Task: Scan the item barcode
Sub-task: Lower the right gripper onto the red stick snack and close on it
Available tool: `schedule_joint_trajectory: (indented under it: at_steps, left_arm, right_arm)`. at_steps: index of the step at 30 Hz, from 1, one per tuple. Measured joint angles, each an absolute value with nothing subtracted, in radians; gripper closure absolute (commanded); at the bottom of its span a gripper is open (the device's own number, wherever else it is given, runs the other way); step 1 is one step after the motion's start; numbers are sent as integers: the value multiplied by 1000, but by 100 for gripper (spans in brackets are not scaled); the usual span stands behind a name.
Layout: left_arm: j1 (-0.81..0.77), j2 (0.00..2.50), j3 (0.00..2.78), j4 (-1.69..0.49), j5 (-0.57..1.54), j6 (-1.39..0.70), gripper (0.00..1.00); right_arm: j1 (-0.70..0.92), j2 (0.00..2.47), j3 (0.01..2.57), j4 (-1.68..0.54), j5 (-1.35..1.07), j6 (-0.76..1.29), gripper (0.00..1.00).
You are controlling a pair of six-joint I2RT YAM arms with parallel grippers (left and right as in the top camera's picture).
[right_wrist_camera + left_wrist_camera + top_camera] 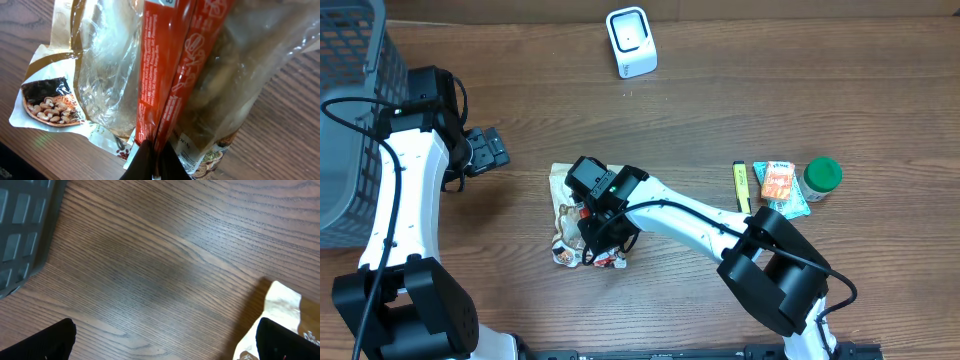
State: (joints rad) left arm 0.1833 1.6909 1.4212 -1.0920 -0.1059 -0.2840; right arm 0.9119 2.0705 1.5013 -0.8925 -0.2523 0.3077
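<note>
The shiny see-through snack bag with a red stripe and a picture of nuts (165, 75) is sitting in the middle of the brown wooden table (720, 100). Something brownish is showing inside it, and the right gripper (152, 162) is pinching it tight. The left gripper (488, 150) is hanging with fingers wide apart beside the grey plastic basket (350, 120), while a white boxy scanner (631, 42), a yellow stick (742, 187), an orange packet (780, 182) and a green-lidded tub (823, 175) are sitting farther away.

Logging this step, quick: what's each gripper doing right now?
Left gripper: open, empty.
Right gripper: shut on the snack bag.
</note>
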Motion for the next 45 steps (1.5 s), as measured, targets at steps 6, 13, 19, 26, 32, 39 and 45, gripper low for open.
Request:
schedule_joint_trajectory:
  at_steps: [6,13,19,26,32,39,45]
  left_arm:
    - [183,1691,1421,-1092,-106,-284,0]
    - [183,1691,1421,-1092,-106,-284,0]
    - [183,1691,1421,-1092,-106,-284,0]
    - [183,1691,1421,-1092,-106,-284,0]
    - [183,1691,1421,-1092,-106,-284,0]
    - [183,1691,1421,-1092,-106,-284,0]
    - [183,1691,1421,-1092,-106,-284,0]
  right_arm:
    - [907,2030,1502,-897,-247,196,96]
    - [907,1967,1510,-923,-200,143,96]
    - [895,1967,1510,-952,-138,131,96]
    - [857,1967,1510,-967,-128,99,96]
    - [819,1967,1510,-991,-144,39,96]
    - [797,1966,1510,-1012,-233,-103,96]
    - [805,1966,1510,-1012,-285,-232,96]
